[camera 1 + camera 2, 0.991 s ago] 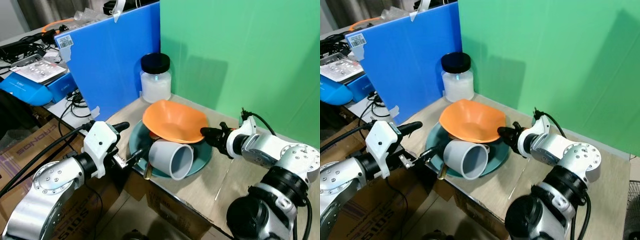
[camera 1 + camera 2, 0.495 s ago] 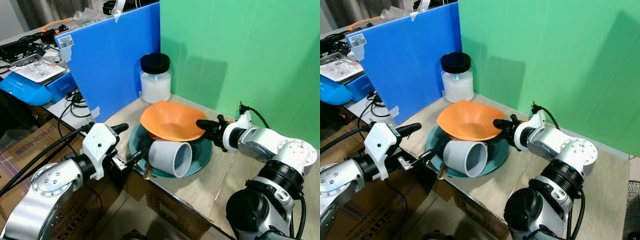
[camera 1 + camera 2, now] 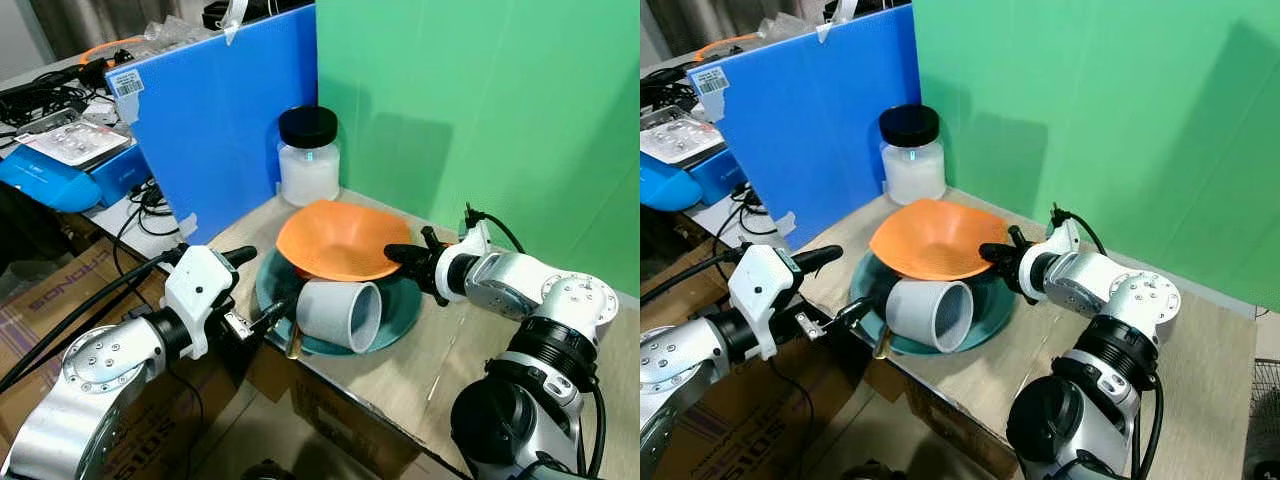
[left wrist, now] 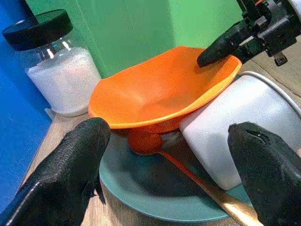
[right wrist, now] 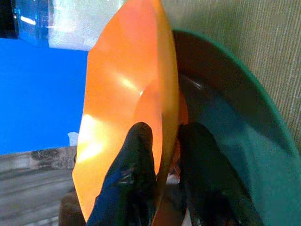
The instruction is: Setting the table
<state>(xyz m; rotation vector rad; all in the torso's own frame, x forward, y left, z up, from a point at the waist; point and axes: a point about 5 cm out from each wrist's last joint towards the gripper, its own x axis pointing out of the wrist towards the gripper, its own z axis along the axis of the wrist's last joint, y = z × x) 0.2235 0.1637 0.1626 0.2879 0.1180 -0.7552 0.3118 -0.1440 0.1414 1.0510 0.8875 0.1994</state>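
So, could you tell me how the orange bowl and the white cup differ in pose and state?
The orange bowl is tilted with its opening upward, while the white cup lies on its side. The right gripper pinches the bowl's rim; the cup is untouched, near the open left gripper. Only the cup rests on the teal plate.

jar blocks rear; blue board walls left

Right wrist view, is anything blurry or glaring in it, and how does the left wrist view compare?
Right wrist view: the orange bowl carries soft glare patches, and the black fingers on its rim are close and slightly soft. Left wrist view: the fingers in the foreground are out of focus, the bowl, white cup and jar are sharp, and the jar's glass shows small highlights.
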